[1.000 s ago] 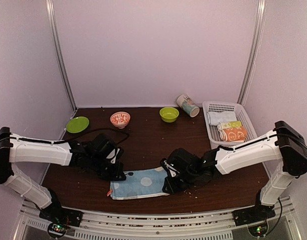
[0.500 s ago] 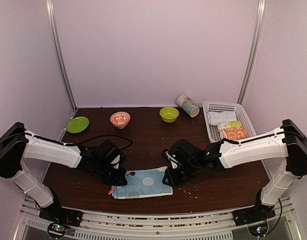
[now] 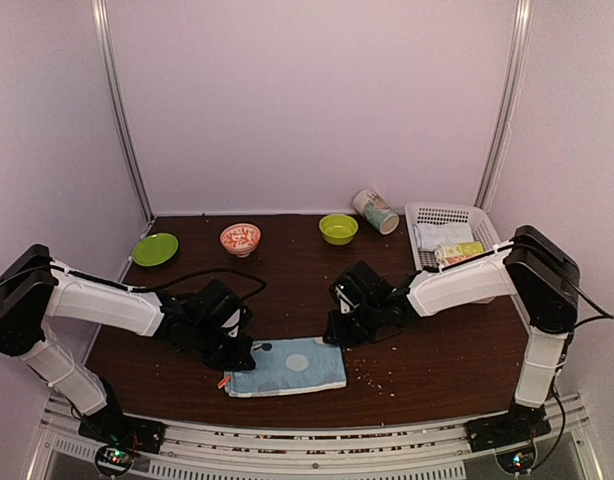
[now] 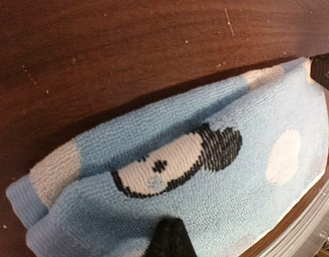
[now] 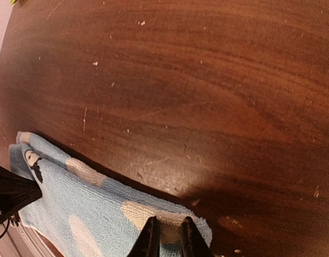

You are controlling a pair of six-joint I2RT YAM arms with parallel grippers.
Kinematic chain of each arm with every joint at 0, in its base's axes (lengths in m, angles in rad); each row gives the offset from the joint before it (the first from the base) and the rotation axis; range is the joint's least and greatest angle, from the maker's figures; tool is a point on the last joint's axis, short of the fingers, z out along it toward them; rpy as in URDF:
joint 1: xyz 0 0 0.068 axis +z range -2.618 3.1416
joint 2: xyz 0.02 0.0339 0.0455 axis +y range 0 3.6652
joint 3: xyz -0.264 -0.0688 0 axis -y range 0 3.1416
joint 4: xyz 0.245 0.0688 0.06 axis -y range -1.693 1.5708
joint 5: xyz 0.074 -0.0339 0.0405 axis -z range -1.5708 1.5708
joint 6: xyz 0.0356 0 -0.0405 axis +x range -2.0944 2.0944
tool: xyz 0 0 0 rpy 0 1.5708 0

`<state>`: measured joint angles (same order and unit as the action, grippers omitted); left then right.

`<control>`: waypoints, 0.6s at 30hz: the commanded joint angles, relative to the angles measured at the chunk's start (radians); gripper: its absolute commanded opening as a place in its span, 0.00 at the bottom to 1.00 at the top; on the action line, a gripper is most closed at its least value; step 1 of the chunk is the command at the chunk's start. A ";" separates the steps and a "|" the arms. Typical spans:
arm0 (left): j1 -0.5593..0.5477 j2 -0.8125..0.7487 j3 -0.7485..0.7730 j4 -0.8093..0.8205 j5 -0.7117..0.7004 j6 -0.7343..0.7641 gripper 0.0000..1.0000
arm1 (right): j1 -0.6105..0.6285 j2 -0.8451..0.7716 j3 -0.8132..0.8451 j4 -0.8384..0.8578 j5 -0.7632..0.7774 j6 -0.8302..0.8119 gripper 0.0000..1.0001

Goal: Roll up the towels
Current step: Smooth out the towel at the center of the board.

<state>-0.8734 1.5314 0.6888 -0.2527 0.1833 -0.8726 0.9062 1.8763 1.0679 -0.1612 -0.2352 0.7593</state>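
Note:
The light blue towel (image 3: 292,366), with white dots and a Mickey head, lies folded flat near the table's front edge. It fills the left wrist view (image 4: 207,176) and shows low in the right wrist view (image 5: 89,214). My left gripper (image 3: 241,354) is shut, its joined tips (image 4: 170,235) resting on the towel's left part. My right gripper (image 3: 337,334) is at the towel's far right corner. Its two fingers stand narrowly apart (image 5: 169,235), astride the cloth's edge by a cream patch, not yet pinching it.
At the back stand a green plate (image 3: 154,248), an orange patterned bowl (image 3: 240,238), a green bowl (image 3: 338,228) and a tipped cup (image 3: 375,211). A white basket (image 3: 457,213) at the right holds a pale roll (image 3: 439,235) and a yellow-green roll (image 3: 459,250). Crumbs (image 3: 372,376) lie right of the towel.
My right gripper has moved from the towel's right end back to its far right corner and narrowed. The right arm swung farther back. The towel shifted slightly right. The left gripper stayed shut.

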 commanded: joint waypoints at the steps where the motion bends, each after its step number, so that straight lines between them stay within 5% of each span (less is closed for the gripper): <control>1: -0.001 0.023 -0.040 -0.020 -0.039 0.011 0.00 | -0.029 0.040 -0.004 0.017 -0.023 0.035 0.17; 6: -0.001 0.019 -0.048 -0.020 -0.039 0.008 0.00 | -0.039 -0.001 -0.035 0.048 -0.023 0.033 0.19; 12: -0.001 0.009 -0.038 -0.020 -0.040 0.005 0.00 | -0.034 -0.169 -0.115 0.040 -0.023 0.018 0.44; 18: -0.003 0.024 -0.035 -0.010 -0.041 -0.002 0.00 | -0.029 -0.262 -0.302 0.144 -0.074 0.088 0.51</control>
<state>-0.8734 1.5280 0.6785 -0.2306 0.1822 -0.8730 0.8753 1.6424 0.8688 -0.0883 -0.2768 0.7975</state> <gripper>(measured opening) 0.004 0.504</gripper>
